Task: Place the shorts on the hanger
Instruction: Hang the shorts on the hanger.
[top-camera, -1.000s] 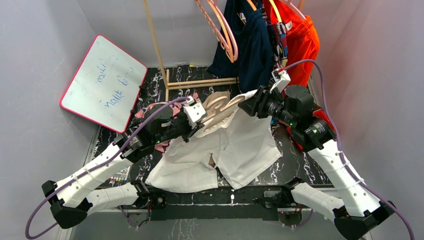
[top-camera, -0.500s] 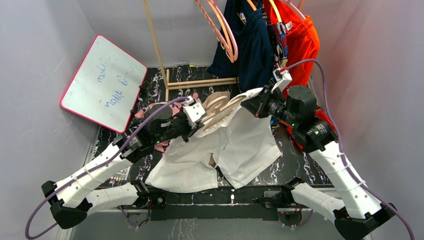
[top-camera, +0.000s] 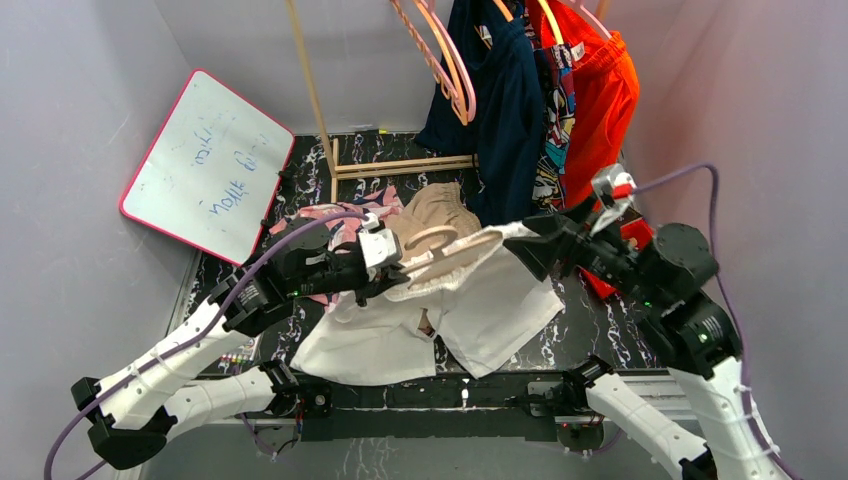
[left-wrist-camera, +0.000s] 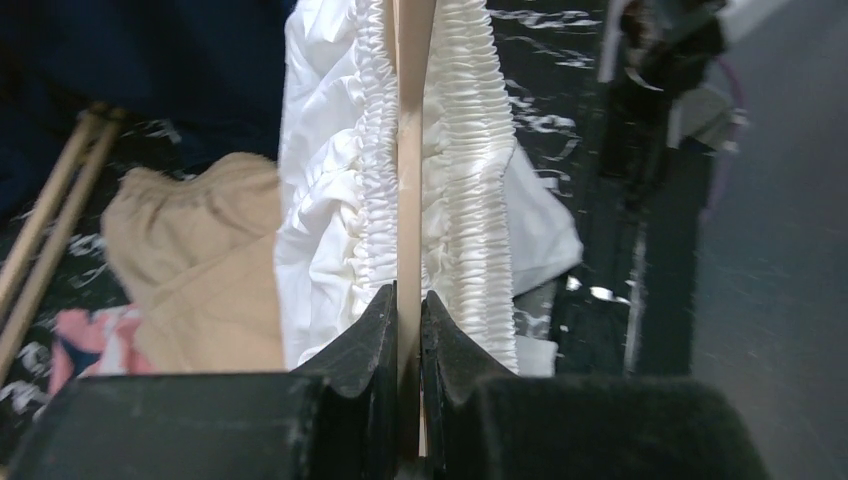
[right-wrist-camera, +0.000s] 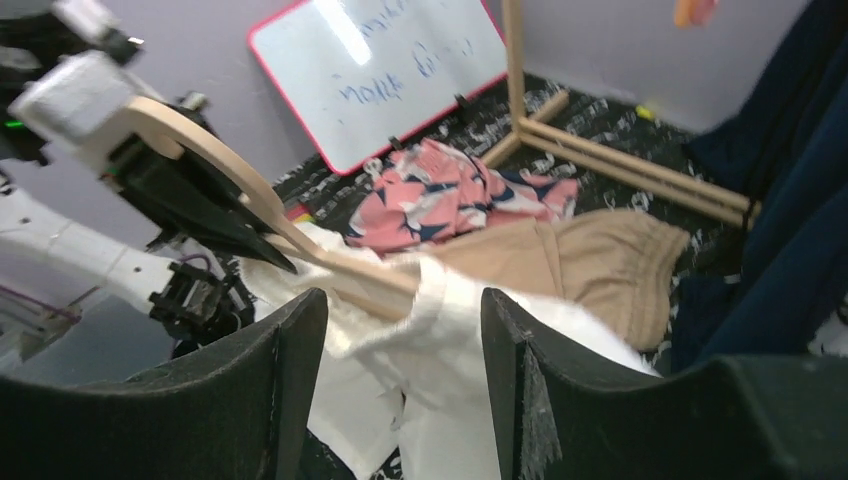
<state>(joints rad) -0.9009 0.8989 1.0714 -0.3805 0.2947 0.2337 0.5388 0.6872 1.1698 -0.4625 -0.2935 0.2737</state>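
Left gripper (left-wrist-camera: 408, 300) pinching the hanger (top-camera: 450, 248), right gripper (right-wrist-camera: 402, 296) spread wide just off its far end, so the shorts (top-camera: 490, 300) could slide off that unsupported end!

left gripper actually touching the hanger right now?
Touching. Left wrist view: the left gripper is shut on the hanger, both jaws pressed against its thin wooden edge.
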